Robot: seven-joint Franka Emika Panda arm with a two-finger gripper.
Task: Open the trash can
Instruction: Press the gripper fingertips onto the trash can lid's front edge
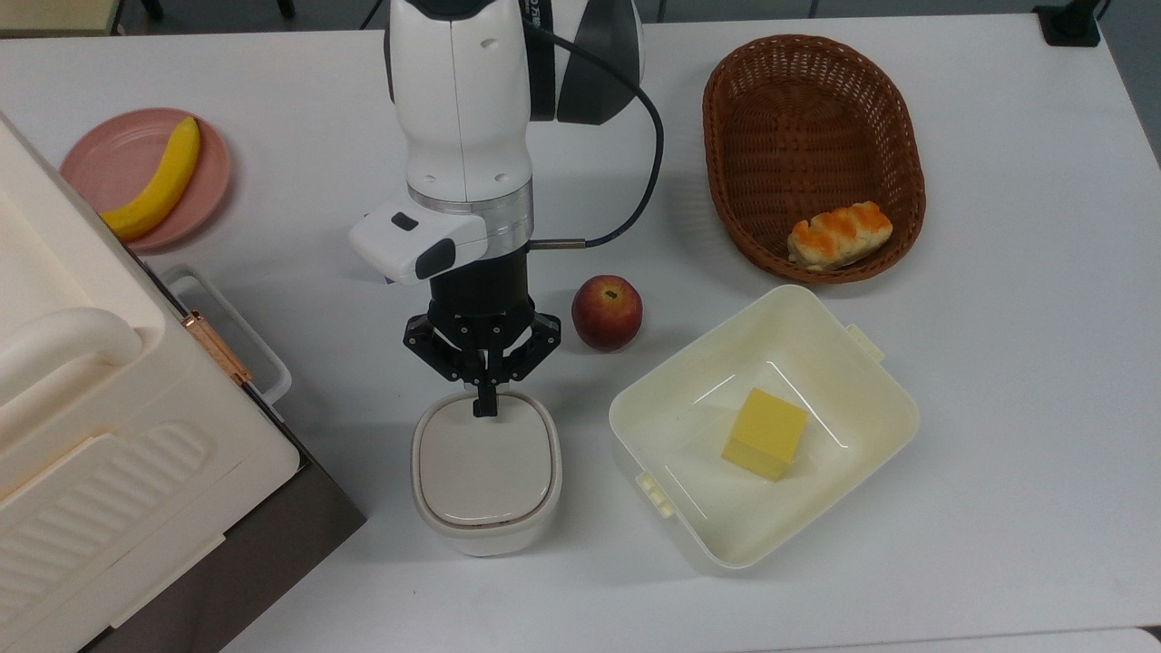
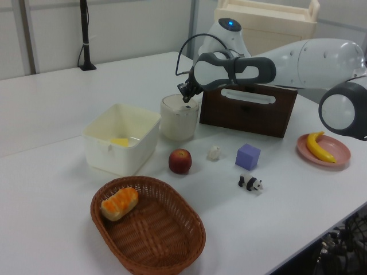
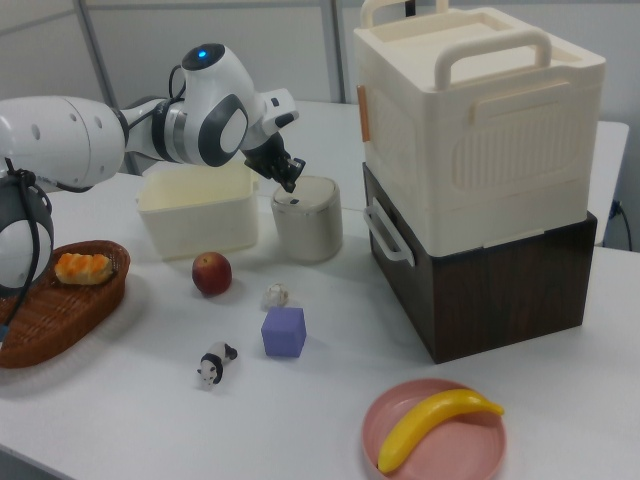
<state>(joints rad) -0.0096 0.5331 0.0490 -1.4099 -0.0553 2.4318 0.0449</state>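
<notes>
1. The hand [image 1: 484,410] is seen clenched, fingertips pinched together and held just above the lid's near edge.
2. The trash can [image 1: 486,472], lid down, is found directly under it; an apple [image 1: 606,312] sits just beside.

Big white table [image 1: 998,363] w/ even overhead light. Pale wall panels [image 2: 132,23] behind, split by metal posts. Black stand [image 2: 86,34] at table's far edge in left view.

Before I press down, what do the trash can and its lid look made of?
The trash can looks like smooth cream plastic with a slight sheen and rounded moulded corners. Its lid seems matte greyish-beige plastic, flat and even. The gripper is at its edge.
</notes>
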